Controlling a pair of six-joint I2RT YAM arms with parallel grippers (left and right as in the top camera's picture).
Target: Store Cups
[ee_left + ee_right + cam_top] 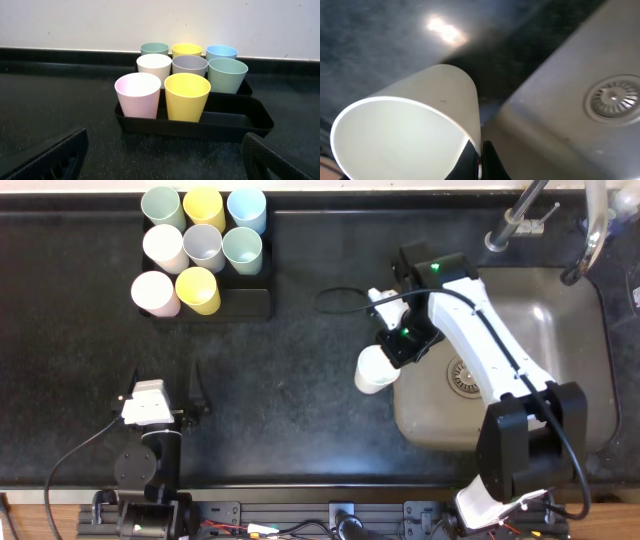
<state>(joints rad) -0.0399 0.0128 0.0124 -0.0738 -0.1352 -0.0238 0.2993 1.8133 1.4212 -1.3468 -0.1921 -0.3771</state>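
A black tray [252,304] at the counter's back left holds several pastel cups [198,290], upright; its front right slot is bare. In the left wrist view the same tray [260,118] and cups [187,95] stand straight ahead. My left gripper [165,387] rests open near its base, well short of the tray, with nothing between its fingers [60,155]. My right gripper [386,358] is shut on the rim of a white cup [373,372], tilted, above the counter just beside the sink's left edge. The pinched white cup [410,125] shows its mouth, with the right gripper [481,161] on its wall.
A steel sink [545,320] with a drain [612,97] lies at the right, and a faucet [520,215] stands behind it. A black cable [345,300] loops over the dark counter between tray and sink.
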